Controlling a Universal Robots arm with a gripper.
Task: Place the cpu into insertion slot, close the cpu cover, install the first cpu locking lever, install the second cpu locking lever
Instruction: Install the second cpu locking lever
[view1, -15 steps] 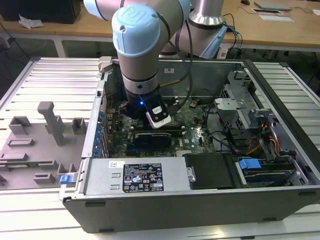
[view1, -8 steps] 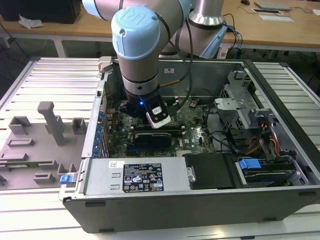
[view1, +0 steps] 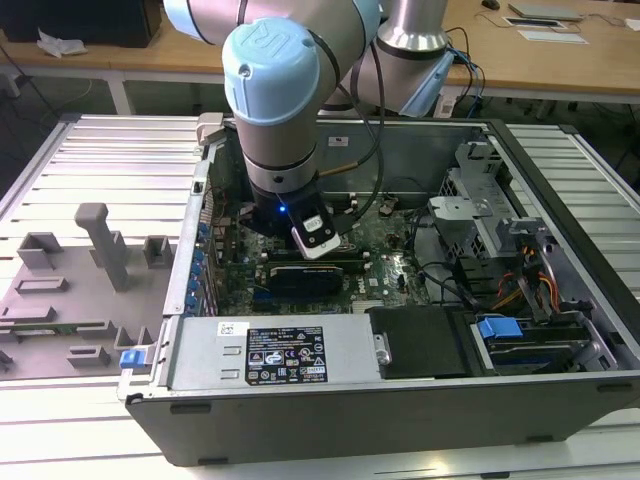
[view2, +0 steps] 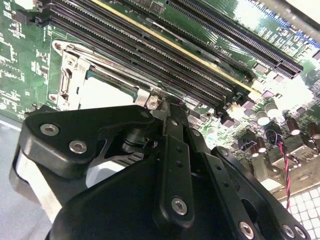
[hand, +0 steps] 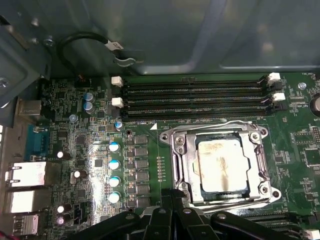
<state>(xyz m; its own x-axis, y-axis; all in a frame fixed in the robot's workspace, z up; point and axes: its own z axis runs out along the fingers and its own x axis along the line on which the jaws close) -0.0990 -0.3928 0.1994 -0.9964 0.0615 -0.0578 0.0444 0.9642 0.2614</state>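
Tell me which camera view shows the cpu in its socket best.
The first wrist view: the pale silver-grey square cpu lies fully visible inside the metal socket frame. The second wrist view catches part of it behind the black gripper linkage; in the exterior view the arm covers that area.

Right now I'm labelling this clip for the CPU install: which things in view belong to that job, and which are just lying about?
Belong to the job:
- cpu, seated in the socket
- cpu cover, down around it
- gripper, at the socket's edge

Just lying about:
- memory slots
- looped black cable
- grey fixture blocks outside the computer case
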